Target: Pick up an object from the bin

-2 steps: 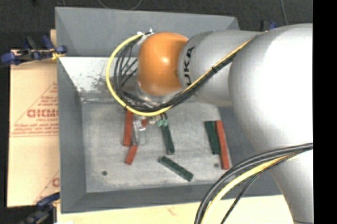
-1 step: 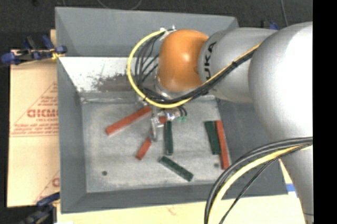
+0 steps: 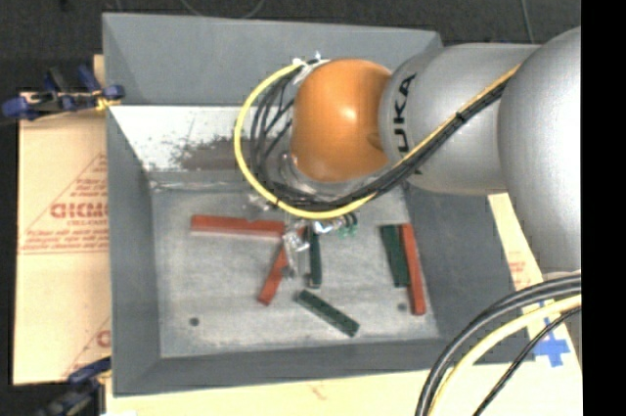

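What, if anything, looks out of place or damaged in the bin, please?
Only the bin's back wall stands out: a dark, scuffed patch marks it towards the left. The red sticks and green sticks lie scattered at mixed angles on the floor, and none looks broken.

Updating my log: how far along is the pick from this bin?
Done: the gripper sits low at mid-bin, by a short red stick and a dark green stick. In hand: nothing visibly lifted; both lie on the bin floor. Left: grasp one and raise it.
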Controlling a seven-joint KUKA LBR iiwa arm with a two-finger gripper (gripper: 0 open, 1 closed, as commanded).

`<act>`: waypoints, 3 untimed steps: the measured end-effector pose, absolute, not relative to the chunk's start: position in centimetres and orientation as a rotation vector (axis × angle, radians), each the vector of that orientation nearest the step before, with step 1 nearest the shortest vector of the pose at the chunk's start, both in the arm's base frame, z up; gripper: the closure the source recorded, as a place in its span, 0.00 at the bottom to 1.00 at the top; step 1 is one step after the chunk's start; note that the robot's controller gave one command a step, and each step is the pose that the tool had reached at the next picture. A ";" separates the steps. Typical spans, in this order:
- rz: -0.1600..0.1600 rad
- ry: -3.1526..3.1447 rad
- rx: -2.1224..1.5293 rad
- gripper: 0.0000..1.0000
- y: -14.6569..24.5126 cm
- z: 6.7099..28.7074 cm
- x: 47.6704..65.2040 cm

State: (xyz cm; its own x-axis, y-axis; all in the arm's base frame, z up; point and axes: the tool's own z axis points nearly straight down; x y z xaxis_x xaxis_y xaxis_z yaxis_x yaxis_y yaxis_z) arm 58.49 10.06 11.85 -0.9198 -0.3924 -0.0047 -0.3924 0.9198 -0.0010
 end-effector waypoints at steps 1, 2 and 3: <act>0.002 3.101 -0.487 0.00 8.1 7.0 63.2; 0.004 3.094 -0.484 1.00 8.3 7.6 63.5; 0.003 3.097 -0.482 0.00 8.2 7.2 63.3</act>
